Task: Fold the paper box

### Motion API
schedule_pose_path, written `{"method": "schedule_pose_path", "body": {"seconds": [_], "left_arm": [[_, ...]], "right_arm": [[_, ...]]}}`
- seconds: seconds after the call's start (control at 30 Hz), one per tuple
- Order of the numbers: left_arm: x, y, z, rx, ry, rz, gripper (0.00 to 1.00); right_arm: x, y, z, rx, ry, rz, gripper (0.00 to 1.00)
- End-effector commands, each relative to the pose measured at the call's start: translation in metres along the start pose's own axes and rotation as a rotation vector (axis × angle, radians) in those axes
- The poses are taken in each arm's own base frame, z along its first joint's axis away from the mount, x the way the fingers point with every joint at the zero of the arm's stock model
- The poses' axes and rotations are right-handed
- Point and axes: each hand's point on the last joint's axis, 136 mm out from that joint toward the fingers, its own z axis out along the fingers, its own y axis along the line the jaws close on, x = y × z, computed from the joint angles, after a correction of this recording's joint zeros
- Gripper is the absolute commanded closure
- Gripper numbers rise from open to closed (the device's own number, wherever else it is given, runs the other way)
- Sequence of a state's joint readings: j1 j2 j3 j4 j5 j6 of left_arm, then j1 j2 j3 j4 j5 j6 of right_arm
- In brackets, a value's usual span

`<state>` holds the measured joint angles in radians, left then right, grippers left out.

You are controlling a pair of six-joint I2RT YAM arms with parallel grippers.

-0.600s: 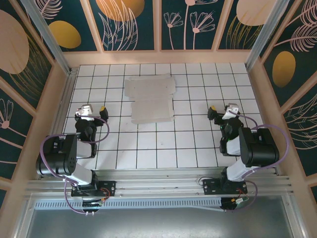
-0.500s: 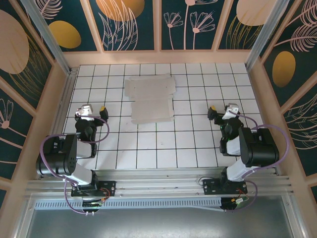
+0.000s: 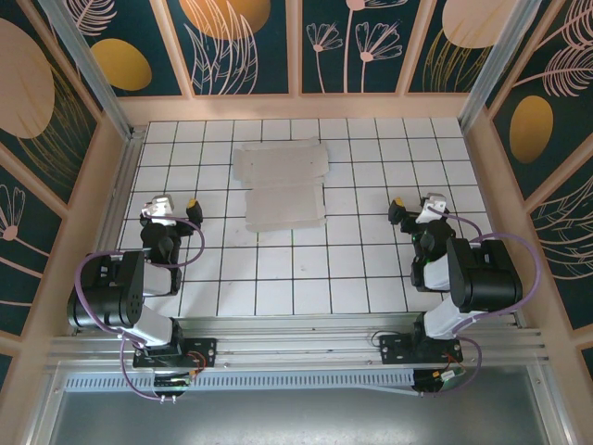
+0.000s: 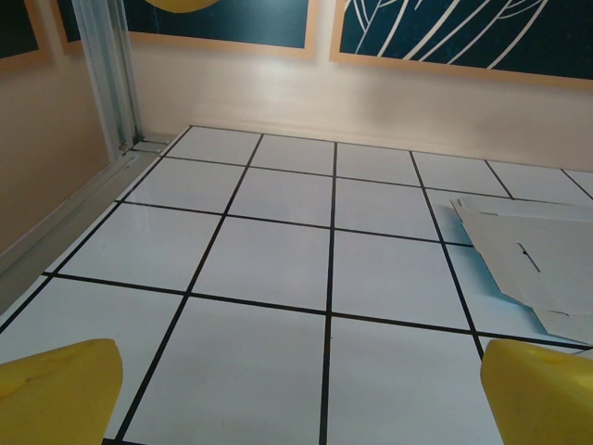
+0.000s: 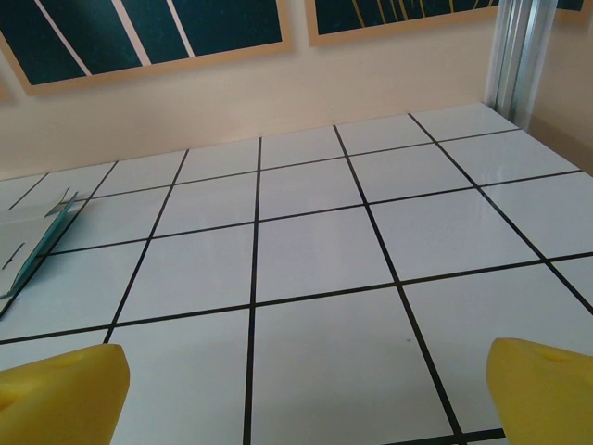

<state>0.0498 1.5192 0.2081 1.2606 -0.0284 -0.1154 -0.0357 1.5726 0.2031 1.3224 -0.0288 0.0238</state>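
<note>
The paper box (image 3: 282, 184) lies flat and unfolded on the white tiled floor, pale grey side up, in the middle toward the back. Its edge shows at the right of the left wrist view (image 4: 533, 260), with a blue tint beneath, and at the left of the right wrist view (image 5: 28, 246). My left gripper (image 3: 172, 205) rests folded back at the left, open, with nothing between its yellow fingertips (image 4: 60, 389). My right gripper (image 3: 414, 207) sits at the right, also open and empty, yellow fingertips (image 5: 542, 389) wide apart. Both are well apart from the sheet.
The tiled floor (image 3: 352, 269) is bounded by pale wooden walls with dark floral panels (image 3: 246, 42). Aluminium posts (image 3: 88, 65) stand at the back corners. The arm bases sit on a rail (image 3: 296, 350) at the near edge.
</note>
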Motion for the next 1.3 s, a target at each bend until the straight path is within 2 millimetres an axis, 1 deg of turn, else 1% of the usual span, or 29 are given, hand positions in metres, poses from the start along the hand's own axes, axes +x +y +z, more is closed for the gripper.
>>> {"method": "schedule_pose_path", "body": {"seconds": [0.0, 0.07, 0.13, 0.2, 0.27, 0.33, 0.37, 0.4, 0.47, 0.5, 0.53, 0.6, 0.63, 0.7, 0.77, 0.83, 0.87, 0.93, 1.03, 1.13, 1.17, 1.2, 1.27], "left_arm": [[-0.015, -0.007, 0.000, 0.036, -0.054, 0.015, 0.01], [-0.019, -0.007, -0.002, 0.037, -0.063, 0.016, 0.01], [-0.028, -0.003, -0.008, 0.009, -0.082, -0.001, 0.01], [-0.034, 0.004, -0.011, -0.035, -0.060, -0.026, 0.01], [-0.045, 0.016, -0.011, -0.116, -0.022, -0.120, 0.01], [-0.056, 0.012, -0.012, -0.112, 0.018, -0.240, 0.01], [-0.059, 0.009, -0.010, -0.115, 0.060, -0.339, 0.01], [-0.060, 0.002, -0.007, -0.096, 0.114, -0.422, 0.01], [-0.062, -0.027, 0.004, 0.015, 0.248, -0.544, 0.04], [-0.059, -0.043, 0.011, 0.064, 0.333, -0.585, 0.05], [-0.055, -0.058, 0.019, 0.109, 0.421, -0.604, 0.06], [-0.046, -0.079, 0.033, 0.168, 0.567, -0.599, 0.10], [-0.043, -0.085, 0.041, 0.186, 0.616, -0.586, 0.13], [-0.036, -0.089, 0.058, 0.188, 0.668, -0.572, 0.17], [-0.032, -0.094, 0.072, 0.209, 0.693, -0.548, 0.19], [-0.027, -0.098, 0.088, 0.217, 0.703, -0.519, 0.20], [-0.022, -0.099, 0.093, 0.217, 0.717, -0.503, 0.20], [-0.009, -0.103, 0.107, 0.218, 0.753, -0.473, 0.20], [0.002, -0.105, 0.116, 0.224, 0.785, -0.460, 0.20], [0.004, -0.104, 0.118, 0.223, 0.791, -0.451, 0.19], [0.004, -0.104, 0.119, 0.221, 0.791, -0.449, 0.18], [0.005, -0.104, 0.118, 0.220, 0.794, -0.445, 0.18], [0.005, -0.103, 0.119, 0.212, 0.791, -0.441, 0.17]], "right_arm": [[-0.011, 0.003, 0.002, -0.019, -0.034, -0.012, 0.01], [-0.015, 0.005, 0.000, -0.023, -0.043, -0.013, 0.01], [-0.027, 0.003, -0.004, -0.010, -0.064, -0.012, 0.01], [-0.039, 0.005, -0.008, -0.005, -0.065, -0.015, 0.01], [-0.053, 0.011, -0.008, -0.008, -0.039, 0.019, 0.01], [-0.068, 0.028, -0.008, -0.067, 0.005, 0.126, 0.01], [-0.073, 0.042, -0.006, -0.113, 0.050, 0.191, 0.02], [-0.078, 0.059, -0.002, -0.174, 0.096, 0.226, 0.02], [-0.077, 0.099, 0.009, -0.289, 0.242, 0.254, 0.02], [-0.078, 0.122, 0.016, -0.349, 0.312, 0.247, 0.03], [-0.081, 0.143, 0.023, -0.402, 0.370, 0.237, 0.03], [-0.078, 0.173, 0.038, -0.470, 0.462, 0.224, 0.03], [-0.077, 0.184, 0.048, -0.492, 0.486, 0.221, 0.03], [-0.072, 0.193, 0.072, -0.502, 0.518, 0.233, 0.03], [-0.064, 0.199, 0.100, -0.508, 0.546, 0.241, 0.03], [-0.050, 0.204, 0.131, -0.517, 0.582, 0.254, 0.04], [-0.043, 0.207, 0.143, -0.527, 0.597, 0.260, 0.05], [-0.024, 0.211, 0.169, -0.529, 0.638, 0.276, 0.08], [0.004, 0.219, 0.196, -0.533, 0.705, 0.289, 0.11], [0.030, 0.228, 0.214, -0.528, 0.757, 0.275, 0.14], [0.037, 0.229, 0.216, -0.532, 0.768, 0.274, 0.14], [0.042, 0.233, 0.222, -0.536, 0.776, 0.275, 0.17], [0.052, 0.237, 0.227, -0.542, 0.803, 0.271, 0.21]]}}
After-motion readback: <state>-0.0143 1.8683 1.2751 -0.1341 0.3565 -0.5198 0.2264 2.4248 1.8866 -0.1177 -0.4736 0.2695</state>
